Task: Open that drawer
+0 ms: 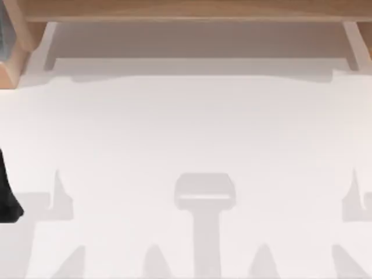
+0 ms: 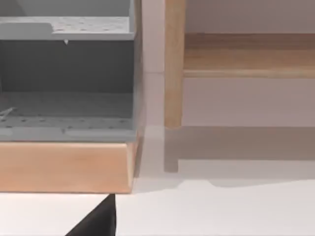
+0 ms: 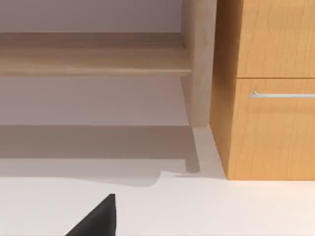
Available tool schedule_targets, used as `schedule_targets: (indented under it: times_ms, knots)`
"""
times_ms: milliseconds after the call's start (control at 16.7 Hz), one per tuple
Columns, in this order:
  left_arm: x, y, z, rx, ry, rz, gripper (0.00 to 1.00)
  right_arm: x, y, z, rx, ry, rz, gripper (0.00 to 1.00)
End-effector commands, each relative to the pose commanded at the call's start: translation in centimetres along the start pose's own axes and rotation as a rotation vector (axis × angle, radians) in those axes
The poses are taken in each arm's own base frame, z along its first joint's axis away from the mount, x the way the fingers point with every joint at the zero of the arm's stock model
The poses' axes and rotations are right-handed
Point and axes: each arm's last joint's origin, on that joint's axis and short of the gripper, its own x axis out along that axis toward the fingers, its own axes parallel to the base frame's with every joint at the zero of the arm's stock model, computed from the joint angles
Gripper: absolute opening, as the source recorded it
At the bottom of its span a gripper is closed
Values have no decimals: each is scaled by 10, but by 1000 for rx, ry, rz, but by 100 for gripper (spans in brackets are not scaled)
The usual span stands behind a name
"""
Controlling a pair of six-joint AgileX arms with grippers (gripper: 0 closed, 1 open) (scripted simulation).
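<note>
A white tabletop (image 1: 186, 133) seen from above, with soft grey shadows of the arms and camera rig lying across its near half. Along the far edge runs a light wooden shelf (image 1: 192, 10) raised on two pale legs, one near each far corner.

At the left edge of the top view, a black part of the left arm (image 1: 8, 195) reaches just into sight, low over the tabletop. Whether the left hand is spread or pressed together cannot be told. A black tip (image 2: 96, 220) of it shows in the left wrist view, which looks toward a wooden cabinet (image 2: 64, 167) with an open grey interior holding two perforated grey shelves (image 2: 66, 27), one above the other. Beside the cabinet stands a wooden post (image 2: 173, 64) carrying the long shelf.

The right wrist view looks toward a wooden cabinet at the other end. The drawer (image 3: 275, 132) is in its lower front, closed flush, with a thin silver bar handle (image 3: 281, 95) near its top edge. A black tip of the right hand (image 3: 96, 220) shows well apart from the drawer; its state cannot be told either.
</note>
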Motion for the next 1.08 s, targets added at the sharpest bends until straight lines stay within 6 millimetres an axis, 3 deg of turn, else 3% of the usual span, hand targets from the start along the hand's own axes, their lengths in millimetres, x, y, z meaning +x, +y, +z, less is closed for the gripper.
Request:
schedule_targets:
  times_ms: [240, 540, 840, 1080]
  knots:
    - [0, 0, 0, 0, 0, 0, 100, 0, -1, 10, -1, -15, 1, 100]
    - [0, 0, 0, 0, 0, 0, 100, 15, -10, 59, -7, -39, -1, 100]
    - [0, 0, 0, 0, 0, 0, 100, 64, -36, 109, -8, -21, -5, 100]
    - [0, 0, 0, 0, 0, 0, 100, 112, -68, 127, -2, -2, -4, 100]
